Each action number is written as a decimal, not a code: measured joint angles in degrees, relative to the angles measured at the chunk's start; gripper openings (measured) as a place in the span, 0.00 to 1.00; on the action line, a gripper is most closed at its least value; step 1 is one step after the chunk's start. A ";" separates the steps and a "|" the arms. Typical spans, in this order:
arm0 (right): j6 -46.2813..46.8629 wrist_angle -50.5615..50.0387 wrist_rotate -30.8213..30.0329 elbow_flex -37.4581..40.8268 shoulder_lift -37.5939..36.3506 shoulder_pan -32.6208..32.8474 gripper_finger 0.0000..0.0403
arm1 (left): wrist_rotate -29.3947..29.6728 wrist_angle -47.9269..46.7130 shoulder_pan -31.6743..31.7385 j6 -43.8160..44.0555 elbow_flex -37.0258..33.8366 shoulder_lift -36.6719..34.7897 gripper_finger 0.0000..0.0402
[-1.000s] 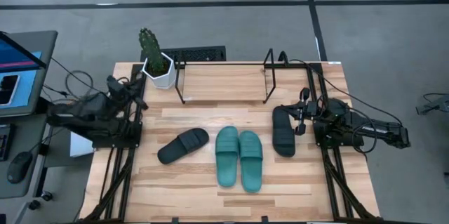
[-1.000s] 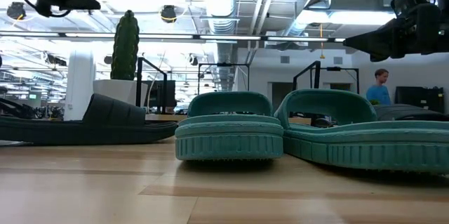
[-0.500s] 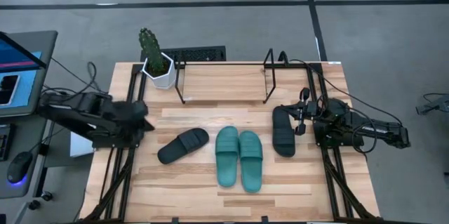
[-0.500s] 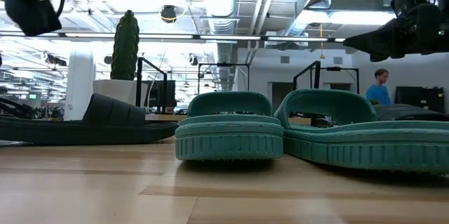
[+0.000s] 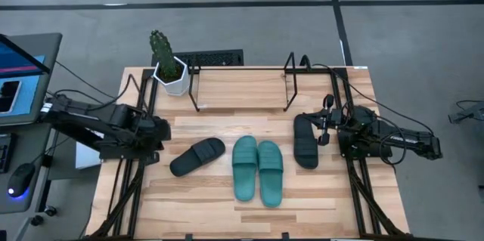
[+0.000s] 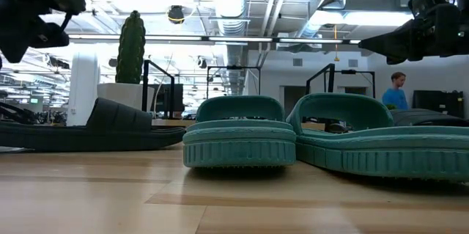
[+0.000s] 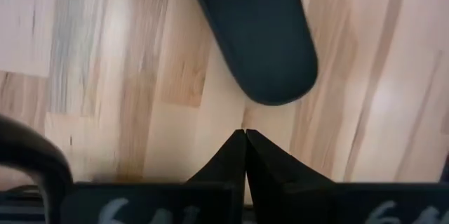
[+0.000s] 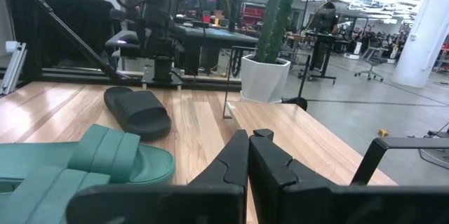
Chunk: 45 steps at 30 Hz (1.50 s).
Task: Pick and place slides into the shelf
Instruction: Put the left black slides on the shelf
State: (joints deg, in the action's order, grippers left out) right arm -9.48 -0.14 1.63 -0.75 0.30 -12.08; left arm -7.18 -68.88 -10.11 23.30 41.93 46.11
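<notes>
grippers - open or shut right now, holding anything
Left gripper: shut, holding nothing, above the table by the end of a black slide.
Right gripper: shut, holding nothing, waiting at the table's right side.

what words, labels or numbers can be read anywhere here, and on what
None can be read for certain.
Pale marks on the left gripper body, seen in the left wrist view: too blurred to read.
Pink and blue monitor screen at the table's left: too small to read.
Matte black slides, teal green slides, thin black rod shelf: no text visible.
</notes>
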 joint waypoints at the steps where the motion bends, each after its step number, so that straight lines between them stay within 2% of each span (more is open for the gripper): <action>1: 0.00 0.01 0.00 -0.01 0.00 0.00 0.00 | -0.05 -0.27 0.00 0.01 0.00 0.63 0.00; 7: 0.00 0.02 0.00 0.00 0.00 0.00 0.00 | -3.73 -2.98 -0.36 -4.16 0.02 4.69 0.11; 14: -0.02 0.00 0.00 -0.01 0.01 0.00 0.00 | -1.47 -2.10 -3.57 -14.99 0.04 7.36 0.33; 18: 0.00 0.02 0.00 -0.01 -0.01 0.00 0.00 | -0.88 -1.82 -7.18 -18.90 0.04 7.59 0.41; 29: 0.00 0.00 0.00 -0.01 0.01 0.00 0.00 | 0.84 7.37 -18.80 -20.13 0.07 7.63 0.43; 34: 0.00 0.00 0.00 0.00 0.01 -0.02 0.00 | 4.88 6.97 -22.45 -18.89 0.07 9.31 0.43; 40: 0.00 0.00 0.00 -0.01 0.01 -0.02 0.00 | 4.93 8.99 -25.84 -18.90 0.82 16.74 0.43; 45: -0.02 0.02 0.00 -0.01 0.01 0.00 0.00 | 11.96 13.23 -26.60 -22.62 3.34 23.13 0.43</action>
State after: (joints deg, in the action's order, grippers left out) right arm -9.50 -0.12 1.63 -0.75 0.32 -12.08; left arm 4.78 -55.64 -36.71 0.69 45.27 69.23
